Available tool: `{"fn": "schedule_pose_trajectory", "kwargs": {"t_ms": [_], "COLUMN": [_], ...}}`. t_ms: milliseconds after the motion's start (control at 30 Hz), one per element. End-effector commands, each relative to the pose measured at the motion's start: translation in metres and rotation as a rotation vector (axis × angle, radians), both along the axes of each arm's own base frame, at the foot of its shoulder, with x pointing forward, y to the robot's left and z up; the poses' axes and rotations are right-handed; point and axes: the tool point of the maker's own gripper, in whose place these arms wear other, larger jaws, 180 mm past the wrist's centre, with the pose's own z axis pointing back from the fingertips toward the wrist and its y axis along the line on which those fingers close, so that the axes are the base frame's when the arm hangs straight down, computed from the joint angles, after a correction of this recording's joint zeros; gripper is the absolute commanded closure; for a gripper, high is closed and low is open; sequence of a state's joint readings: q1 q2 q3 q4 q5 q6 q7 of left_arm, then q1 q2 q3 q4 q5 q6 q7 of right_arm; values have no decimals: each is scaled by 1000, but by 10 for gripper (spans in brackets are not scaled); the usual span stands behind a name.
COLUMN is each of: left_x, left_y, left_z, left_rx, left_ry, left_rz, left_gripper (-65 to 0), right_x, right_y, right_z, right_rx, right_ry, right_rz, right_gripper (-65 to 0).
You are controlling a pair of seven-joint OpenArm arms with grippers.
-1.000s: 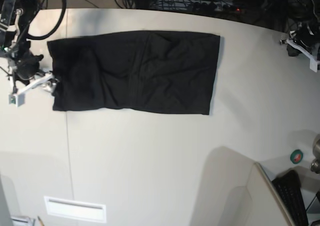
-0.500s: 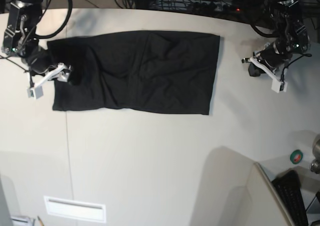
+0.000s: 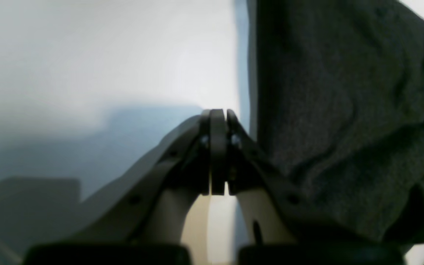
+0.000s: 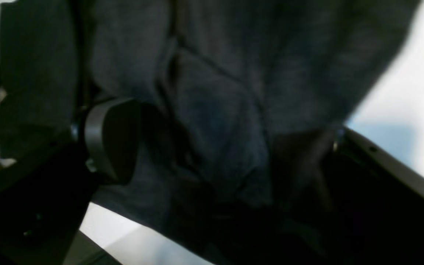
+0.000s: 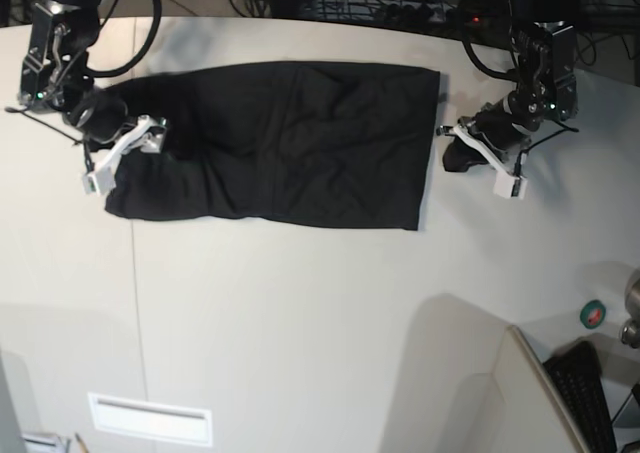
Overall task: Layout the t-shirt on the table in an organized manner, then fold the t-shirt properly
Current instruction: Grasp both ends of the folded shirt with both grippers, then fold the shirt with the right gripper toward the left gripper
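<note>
- The t-shirt (image 5: pixel 275 143) is laid flat as a long black rectangle along the far half of the table (image 5: pixel 300 323), plain side up; shallow wrinkles are seen across its middle.
- One short edge of the cloth is placed just right of the table's middle, the other toward the far-left corner, in the base view.
- The right gripper (image 5: pixel 125 153) is positioned over the left-hand end of the cloth in the base view. Its jaws are spread wide — in the right wrist view, dark fabric (image 4: pixel 215 110) is seen between the two fingers (image 4: pixel 109 140), with the cloth bunched slightly between them.
- The fabric is not pinched by the right gripper; the jaws are seen apart.
- The left gripper (image 5: pixel 480 158) is located just beside the opposite short edge of the t-shirt, on bare tabletop.
- In the left wrist view, the left gripper (image 3: pixel 217 154) is seen with its fingertips pressed together — nothing is held between them — and the cloth edge (image 3: pixel 344 110) lies just to one side.
</note>
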State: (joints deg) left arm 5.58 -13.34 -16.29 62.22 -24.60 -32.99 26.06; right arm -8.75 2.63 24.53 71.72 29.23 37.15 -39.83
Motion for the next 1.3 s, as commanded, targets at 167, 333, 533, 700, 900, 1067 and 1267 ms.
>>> {"fn": "schedule_pose_trajectory", "kwargs": {"t_ms": [167, 333, 533, 700, 900, 1067, 1267], "left_x": [-4, -3, -8, -8, -8, -10, -15], "left_y": [-2, -9, -33, -33, -36, -45, -68], "left_z": [-14, -14, -20, -20, -21, -22, -26], "left_rx": [30, 24, 16, 15, 14, -4, -23], "left_ry": [15, 8, 27, 26, 29, 32, 46], "left_rz": [14, 4, -73, -72, -81, -80, -132], "left_gripper": [0, 0, 0, 0, 0, 0, 0], "right_x": [0, 7, 5, -1, 2, 4, 13], "right_y": [-9, -29, -34, -33, -35, -36, -38], "right_z": [-7, -13, -14, -17, -16, -15, -5], "right_rx": [-6, 7, -6, -6, -10, -16, -95], "right_ry": [34, 49, 61, 76, 71, 68, 76], "right_rz": [-2, -80, -69, -67, -66, -70, -102], "right_gripper": [-516, -509, -204, -182, -120, 0, 0]}}
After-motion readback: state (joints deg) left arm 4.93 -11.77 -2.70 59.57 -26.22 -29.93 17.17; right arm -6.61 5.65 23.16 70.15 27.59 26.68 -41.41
